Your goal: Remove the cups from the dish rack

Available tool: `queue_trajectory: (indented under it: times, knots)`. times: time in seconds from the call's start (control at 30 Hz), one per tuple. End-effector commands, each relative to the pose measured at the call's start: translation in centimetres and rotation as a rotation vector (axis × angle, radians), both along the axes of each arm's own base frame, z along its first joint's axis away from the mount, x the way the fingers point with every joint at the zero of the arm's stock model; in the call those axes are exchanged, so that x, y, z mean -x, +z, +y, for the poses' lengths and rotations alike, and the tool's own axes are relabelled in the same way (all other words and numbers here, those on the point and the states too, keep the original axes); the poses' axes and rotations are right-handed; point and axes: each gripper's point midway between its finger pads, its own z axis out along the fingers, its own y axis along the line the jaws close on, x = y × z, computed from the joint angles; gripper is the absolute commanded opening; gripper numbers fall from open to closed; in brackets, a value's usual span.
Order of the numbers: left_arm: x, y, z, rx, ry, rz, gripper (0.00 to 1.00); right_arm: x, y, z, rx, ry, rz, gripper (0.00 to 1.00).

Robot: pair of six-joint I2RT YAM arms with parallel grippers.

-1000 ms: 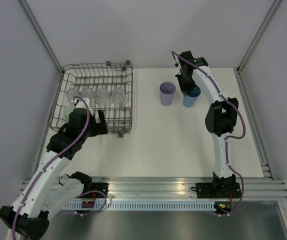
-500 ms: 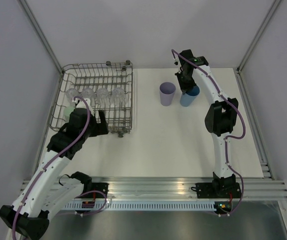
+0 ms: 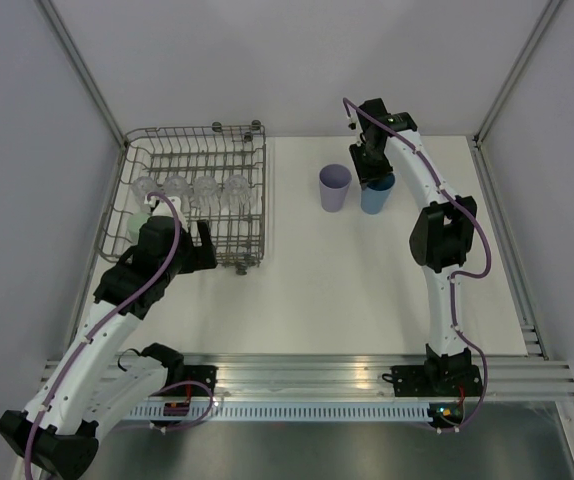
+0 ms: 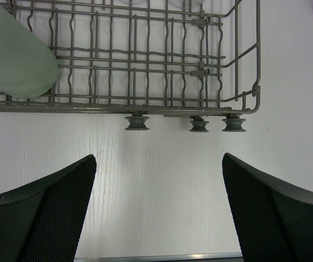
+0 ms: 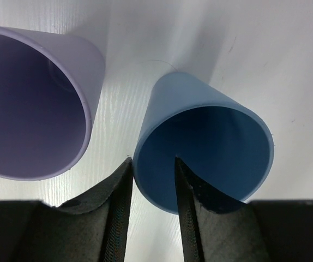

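Note:
The grey wire dish rack (image 3: 257, 200) stands at the far left and holds a row of several clear cups (image 3: 205, 188) and a green cup (image 3: 139, 216) on its side. The green cup (image 4: 14, 54) and the dish rack (image 4: 145, 106) also show in the left wrist view. A lilac cup (image 3: 334, 188) and a blue cup (image 3: 375, 193) stand upright side by side on the table. My left gripper (image 4: 159, 158) is open and empty over the table at the rack's near edge (image 3: 205, 245). My right gripper (image 5: 152, 158) straddles the blue cup's (image 5: 216, 142) rim, one finger inside, one outside, jaws slightly apart. The lilac cup (image 5: 31, 103) is close by.
The white table (image 3: 367, 290) is walled by grey panels on three sides. A metal rail (image 3: 307, 375) runs along the near edge by the arm bases. The rack's small round feet (image 4: 198, 125) rest on the table.
My right gripper has shifted the blue cup slightly left, closer to the lilac cup, and it now stands upright. The left arm has not moved.

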Motion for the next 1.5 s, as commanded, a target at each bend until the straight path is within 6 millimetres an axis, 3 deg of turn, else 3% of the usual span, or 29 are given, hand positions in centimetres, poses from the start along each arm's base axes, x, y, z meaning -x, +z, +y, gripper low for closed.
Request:
queue_trajectory:
  times: [0.0, 0.1, 0.13, 0.17, 0.2, 0.33, 0.37, 0.43, 0.47, 0.5, 0.53, 0.57, 0.6, 0.63, 0.67, 0.7, 0.73, 0.77, 0.83, 0.87, 1.07, 1.27, 1.47]
  knots:
    - [-0.4, 0.7, 0.0, -0.016, -0.027, -0.043, 1.0, -0.4, 4.9, 0.0, -0.027, 0.005, -0.113, 0.42]
    - [-0.4, 1.0, 0.1, -0.016, -0.02, -0.052, 1.0, -0.1, 6.6, 0.1, -0.041, 0.006, -0.145, 0.44]
    - [-0.4, 1.0, 0.2, -0.019, -0.014, -0.054, 1.0, 0.0, 7.1, 0.0, -0.044, 0.008, -0.154, 0.54]
    - [-0.4, 1.1, 0.3, -0.019, -0.01, -0.057, 1.0, 0.1, 7.5, 0.0, -0.045, 0.007, -0.16, 0.72]
    - [-0.5, 1.2, 0.5, -0.025, 0.003, -0.06, 1.0, 0.4, 8.5, -0.1, -0.051, 0.004, -0.179, 0.98]
    - [-0.7, 1.7, 1.4, -0.038, 0.068, -0.068, 1.0, 1.5, 11.1, -0.7, -0.058, -0.021, -0.236, 0.98]
    - [-0.8, 2.1, 1.7, -0.035, 0.089, -0.073, 1.0, 1.9, 12.9, -0.9, -0.069, -0.028, -0.281, 0.98]
    - [-0.8, 2.8, 2.6, -0.048, 0.151, -0.082, 1.0, 2.9, 13.3, -1.2, -0.069, -0.049, -0.294, 0.98]
    - [-0.8, 3.0, 3.0, -0.056, 0.174, -0.082, 1.0, 3.3, 15.6, -1.4, -0.089, -0.058, -0.366, 0.98]
    - [-0.8, 3.4, 3.6, -0.071, 0.208, -0.092, 1.0, 3.9, 15.0, -1.7, -0.085, -0.063, -0.359, 0.98]
    - [-0.9, 4.0, 3.8, -0.062, 0.233, -0.104, 0.99, 4.2, 15.6, -2.0, -0.09, -0.076, -0.389, 0.98]
    - [-0.7, 4.2, 4.5, -0.081, 0.266, -0.101, 1.0, 4.6, 18.4, -2.3, -0.115, -0.091, -0.485, 0.98]
    - [-0.7, 4.5, 4.8, -0.081, 0.286, -0.107, 1.0, 5.3, 17.3, -2.7, -0.102, -0.108, -0.48, 0.98]
    - [-0.8, 5.2, 5.0, -0.071, 0.305, -0.121, 1.0, 5.7, 17.8, -3.2, -0.105, -0.131, -0.514, 0.98]
    - [-0.8, 5.4, 5.3, -0.081, 0.322, -0.124, 1.0, 6.3, 21.1, -3.4, -0.155, -0.157, -0.636, 0.98]
    - [-0.8, 5.7, 5.5, -0.086, 0.337, -0.124, 1.0, 7.1, 19.2, -3.4, -0.165, -0.159, -0.616, 0.98]
    - [-0.9, 6.3, 5.6, -0.08, 0.355, -0.135, 1.0, 6.9, 20.6, -3.1, -0.214, -0.157, -0.696, 0.98]
    - [-1.0, 6.2, 6.2, -0.105, 0.384, -0.123, 1.0, 8.9, 20.2, -2.8, -0.267, -0.137, -0.713, 0.98]
    - [-1.5, 6.9, 6.9, -0.111, 0.424, -0.122, 1.0, 9.9, 22.2, -2.1, -0.354, -0.104, -0.825, 0.98]
    - [-1.9, 6.5, 7.2, -0.129, 0.439, -0.096, 1.0, 12.2, 22.2, -1.6, -0.42, -0.073, -0.848, 0.98]
    - [-4.2, 6.1, 10.1, -0.125, 0.521, -0.032, 1.0, 18.4, 25.2, 0.3, -0.652, 0.042, -0.95, 0.98]
    - [-7.1, 3.3, 10.9, -0.117, 0.487, 0.116, 1.0, 22.2, 24.7, 1.2, -0.778, 0.074, -0.941, 0.98]
    - [-8.5, 0.1, 14.0, -0.112, 0.539, 0.239, 1.0, 25.0, 24.1, 2.4, -0.861, 0.128, -0.892, 0.98]
